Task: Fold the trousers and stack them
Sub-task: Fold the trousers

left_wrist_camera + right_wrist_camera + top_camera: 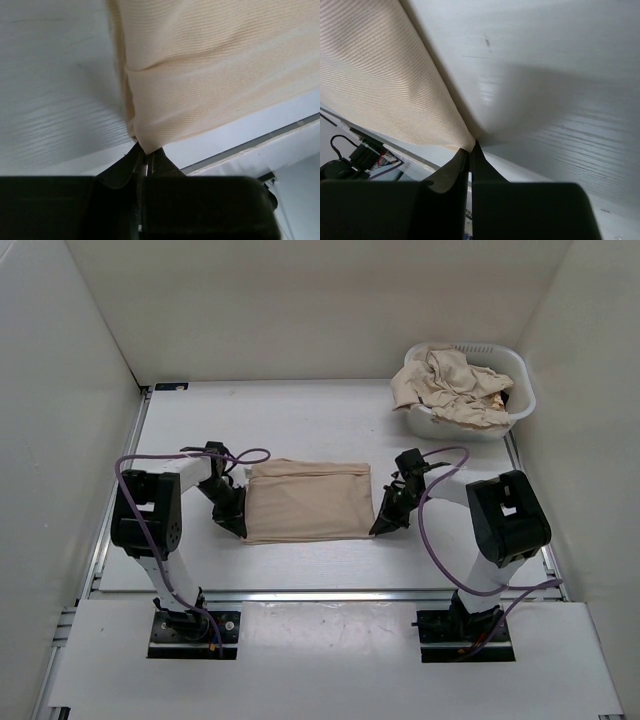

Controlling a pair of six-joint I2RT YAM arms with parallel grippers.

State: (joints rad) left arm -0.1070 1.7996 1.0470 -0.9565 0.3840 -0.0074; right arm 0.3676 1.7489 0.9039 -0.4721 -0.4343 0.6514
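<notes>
A folded pair of tan trousers (pixel 308 500) lies as a flat rectangle in the middle of the table. My left gripper (pixel 240 528) is shut on its near left corner; the left wrist view shows the cloth (pixel 200 65) pinched at the fingertips (pixel 159 159). My right gripper (pixel 378 530) is shut on its near right corner; the right wrist view shows the cloth (pixel 375 85) caught between the fingertips (pixel 459 159). Both corners sit low, at or just above the table.
A white slotted laundry basket (pixel 513 368) stands at the back right, holding more crumpled tan trousers (pixel 447 385). White walls enclose the table on three sides. A metal rail runs along the near edge (pixel 320 595).
</notes>
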